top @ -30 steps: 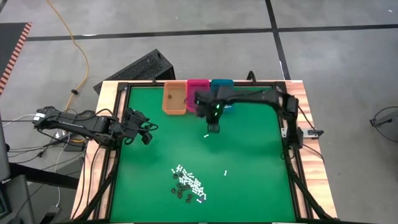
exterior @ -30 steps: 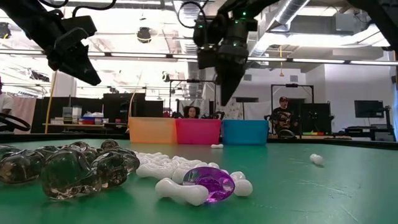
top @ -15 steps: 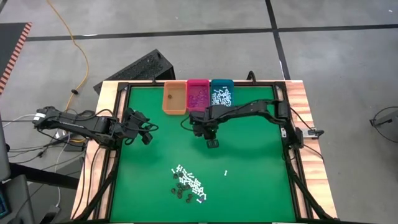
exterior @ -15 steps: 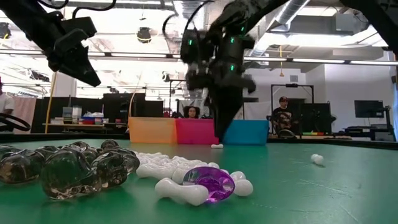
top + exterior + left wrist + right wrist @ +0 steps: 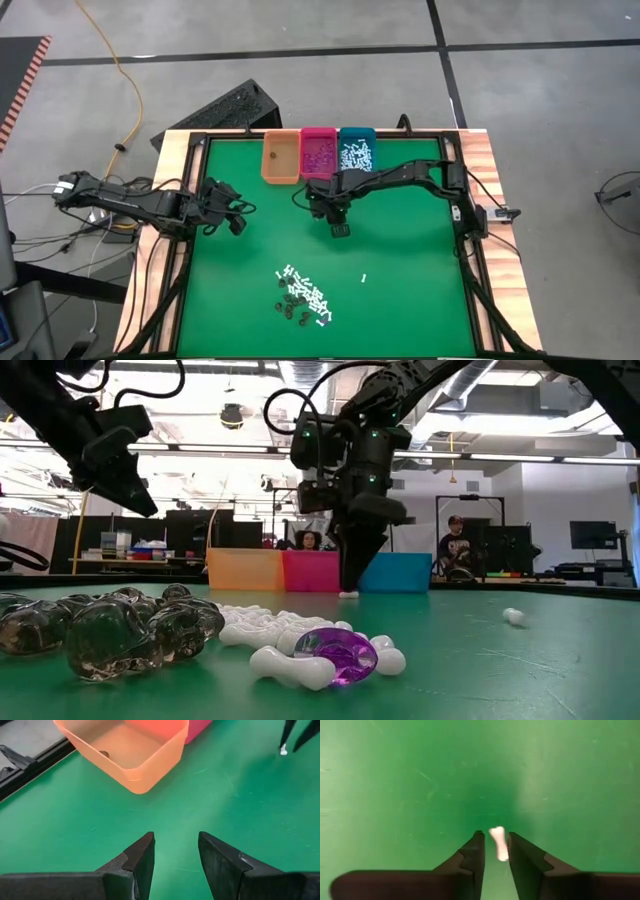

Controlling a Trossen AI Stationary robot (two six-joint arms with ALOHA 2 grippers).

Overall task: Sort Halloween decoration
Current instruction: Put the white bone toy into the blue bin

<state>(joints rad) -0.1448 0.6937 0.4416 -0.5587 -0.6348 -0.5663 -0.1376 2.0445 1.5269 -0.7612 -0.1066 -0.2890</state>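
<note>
While the left gripper (image 5: 236, 226) hangs open above the mat's left edge, the right gripper (image 5: 494, 851) stands tip-down on the green mat (image 5: 400, 250) below the pink bin (image 5: 319, 152), its jaws narrowly parted around a white stick (image 5: 498, 843), not visibly pinching it.

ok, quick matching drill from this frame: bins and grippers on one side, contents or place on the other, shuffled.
Things:
1. orange bin
2. pink bin
3. teal bin
4. right gripper

States:
A. holds white pieces
B. jaws straddling a white stick on the mat
C. nearly empty, one dark bit inside
D. holds purple pieces

Pairs: 1-C, 2-D, 3-A, 4-B
</note>
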